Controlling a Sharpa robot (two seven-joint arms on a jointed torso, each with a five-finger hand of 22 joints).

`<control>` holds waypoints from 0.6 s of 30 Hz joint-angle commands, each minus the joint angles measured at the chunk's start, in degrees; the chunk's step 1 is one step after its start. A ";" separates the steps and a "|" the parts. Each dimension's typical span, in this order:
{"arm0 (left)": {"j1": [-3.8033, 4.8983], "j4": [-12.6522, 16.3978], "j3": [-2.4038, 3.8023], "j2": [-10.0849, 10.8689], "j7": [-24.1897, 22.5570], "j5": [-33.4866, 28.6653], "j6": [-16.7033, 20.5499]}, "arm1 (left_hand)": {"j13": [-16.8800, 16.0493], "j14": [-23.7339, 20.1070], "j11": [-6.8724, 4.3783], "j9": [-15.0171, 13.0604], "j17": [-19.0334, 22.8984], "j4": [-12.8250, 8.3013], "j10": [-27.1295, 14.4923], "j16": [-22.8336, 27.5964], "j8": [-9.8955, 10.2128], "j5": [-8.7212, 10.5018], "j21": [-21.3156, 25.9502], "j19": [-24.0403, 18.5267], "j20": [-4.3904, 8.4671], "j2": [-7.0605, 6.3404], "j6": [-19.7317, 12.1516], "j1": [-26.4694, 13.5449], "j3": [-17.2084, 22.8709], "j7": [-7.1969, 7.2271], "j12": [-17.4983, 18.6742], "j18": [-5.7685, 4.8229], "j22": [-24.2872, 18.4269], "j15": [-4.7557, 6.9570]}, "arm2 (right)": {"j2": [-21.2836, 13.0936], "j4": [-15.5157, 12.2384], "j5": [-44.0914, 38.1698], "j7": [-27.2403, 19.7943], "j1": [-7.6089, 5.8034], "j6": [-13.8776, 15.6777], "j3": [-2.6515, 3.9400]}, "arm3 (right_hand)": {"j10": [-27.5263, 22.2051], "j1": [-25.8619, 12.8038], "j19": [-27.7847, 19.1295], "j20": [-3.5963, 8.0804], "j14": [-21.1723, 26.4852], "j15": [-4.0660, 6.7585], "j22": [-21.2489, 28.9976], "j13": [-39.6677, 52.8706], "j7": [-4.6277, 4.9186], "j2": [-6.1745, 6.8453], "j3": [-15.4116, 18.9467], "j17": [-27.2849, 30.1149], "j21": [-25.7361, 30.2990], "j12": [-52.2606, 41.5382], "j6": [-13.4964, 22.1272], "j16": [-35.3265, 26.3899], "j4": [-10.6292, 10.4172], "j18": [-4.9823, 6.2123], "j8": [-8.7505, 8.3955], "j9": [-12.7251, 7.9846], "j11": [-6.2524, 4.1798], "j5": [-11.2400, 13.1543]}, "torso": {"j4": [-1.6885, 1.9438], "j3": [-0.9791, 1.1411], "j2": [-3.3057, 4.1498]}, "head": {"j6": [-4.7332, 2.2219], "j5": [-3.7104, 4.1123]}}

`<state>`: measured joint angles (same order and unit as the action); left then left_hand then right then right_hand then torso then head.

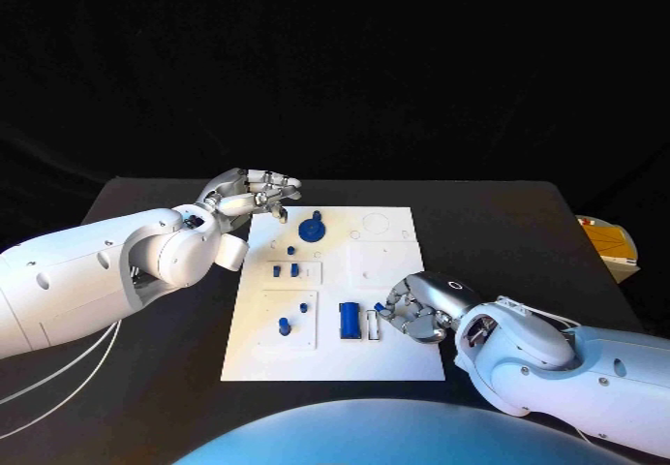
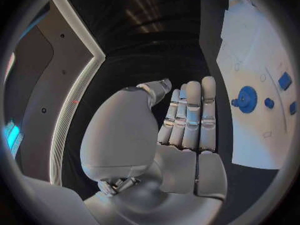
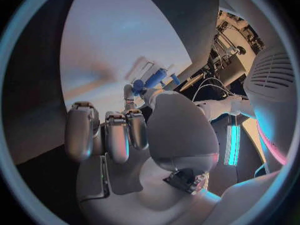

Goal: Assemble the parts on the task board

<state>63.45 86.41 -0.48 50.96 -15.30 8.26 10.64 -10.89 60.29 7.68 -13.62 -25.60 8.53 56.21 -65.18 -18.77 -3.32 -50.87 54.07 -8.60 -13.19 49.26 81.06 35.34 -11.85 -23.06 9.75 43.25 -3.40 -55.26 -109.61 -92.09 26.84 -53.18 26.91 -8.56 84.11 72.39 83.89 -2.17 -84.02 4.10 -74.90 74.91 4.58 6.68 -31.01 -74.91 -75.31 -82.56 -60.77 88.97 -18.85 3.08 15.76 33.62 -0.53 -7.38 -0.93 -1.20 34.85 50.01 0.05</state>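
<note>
1. Task board (image 1: 398,354): white plate lying flat at the middle of the black table (image 1: 531,223), long side running near to far.
2. Blue gear (image 1: 312,230): seated near the board's far left corner; also seen from the left wrist (image 2: 247,99).
3. Small blue parts (image 1: 285,269): grouped on the board's left half, some upright in recesses.
4. Blue cylinder (image 1: 350,321): lying at the board's near middle, just left of the right hand.
5. Left hand (image 1: 253,197): over the table at the board's far left corner, fingers curled together, nothing in them.
6. Right hand (image 1: 416,308): over the board's near right part, fingers curled; they pinch a small blue part.
</note>
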 commanded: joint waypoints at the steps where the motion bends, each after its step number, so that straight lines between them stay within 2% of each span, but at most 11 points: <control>1: 0.02 0.26 0.04 -0.14 -0.14 0.03 -1.05 | -0.04 -0.42 -0.02 0.05 0.09 0.21 -0.51 0.34 -0.30 0.07 0.28 0.04 -0.14 0.02 -0.53 0.05 0.09 0.02 -0.36 0.79 -0.09 0.05 | 0.73 0.09 1.64 -0.38 -0.03 0.77 0.00 | 3.04 -0.25 2.18 0.07 -5.52 -0.03 -11.41 10.89 -0.59 0.59 -13.68 -12.81 0.25 -0.16 -0.08 0.27 14.12 -0.43 2.67 2.84 0.06 -0.36 | 0.00 -0.07 0.02 | -0.01 0.02; 5: 0.02 0.39 0.04 -0.14 -0.07 0.05 -1.14 | -0.04 -0.42 -0.02 0.05 0.09 0.21 -0.51 0.34 -0.30 0.07 0.28 0.04 -0.14 0.02 -0.53 0.05 0.09 0.02 -0.36 0.79 -0.09 0.05 | 1.71 0.62 2.28 -0.18 -0.06 -0.03 0.00 | 3.12 -0.59 2.17 0.07 -5.52 -0.03 -11.40 11.00 -0.59 0.68 -13.63 -12.81 0.33 -0.35 -0.12 0.27 14.19 -0.41 2.76 2.91 0.07 -0.44 | -0.01 -0.08 0.02 | -0.01 -0.10; 10: 0.02 0.48 0.04 -0.12 0.00 0.07 -1.21 | -0.04 -0.42 -0.02 0.05 0.09 0.21 -0.51 0.34 -0.30 0.07 0.28 0.04 -0.14 0.02 -0.53 0.05 0.09 0.02 -0.36 0.79 -0.09 0.05 | 2.77 1.79 3.24 0.12 -0.03 -2.40 0.00 | 3.19 -2.24 2.15 0.08 -5.51 -0.01 -11.37 11.09 -0.72 0.87 -13.08 -12.77 0.57 -0.46 -0.21 0.26 13.95 -0.38 3.09 3.18 0.00 -0.45 | 0.00 -0.05 0.02 | -0.01 -0.24; 11: 0.02 0.50 0.04 -0.11 0.02 0.08 -1.23 | -0.04 -0.42 -0.02 0.05 0.09 0.21 -0.51 0.34 -0.30 0.07 0.28 0.04 -0.14 0.02 -0.53 0.05 0.09 0.02 -0.36 0.79 -0.09 0.05 | 2.98 2.02 3.47 0.12 0.00 -2.83 0.00 | 3.26 -3.33 2.17 0.12 -5.51 0.07 -11.38 11.18 -0.87 1.12 -12.36 -12.77 0.58 -0.58 -0.23 0.26 13.79 -0.38 3.33 3.39 -0.12 -1.63 | 0.00 -0.03 0.04 | -0.01 -0.32; 18: 0.02 0.53 0.04 -0.07 0.17 0.12 -1.40 | -0.03 -0.49 0.01 0.08 0.10 0.21 -0.62 0.36 -0.31 0.08 0.31 0.01 -0.16 -0.01 -0.62 0.08 0.08 -0.01 -0.39 0.79 -0.10 0.02 | 3.83 2.77 3.92 0.89 0.21 -4.85 -0.01 | 3.61 -6.33 2.46 0.39 -5.61 0.41 -11.61 11.61 -1.39 1.33 -9.57 -13.23 -0.14 -1.28 -0.65 0.42 12.89 -0.52 4.06 3.89 -0.53 -4.05 | -0.15 0.03 0.06 | -0.01 -0.49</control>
<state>63.45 86.77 -0.48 50.99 -15.03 8.28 10.37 -10.89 60.30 7.68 -13.63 -25.55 8.53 55.79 -65.18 -18.77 -3.32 -50.87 54.06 -8.60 -13.19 48.84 81.06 35.34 -11.86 -23.06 9.76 43.19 -3.40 -51.49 -106.98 -88.74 27.02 -53.08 24.87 -8.56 83.99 66.63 83.89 -2.17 -84.02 4.10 -74.94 74.91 4.34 8.01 -35.53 -74.91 -75.09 -83.51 -60.56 89.20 -11.42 3.09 19.72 36.17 -0.64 -11.24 -0.98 -1.20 34.90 50.01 -0.35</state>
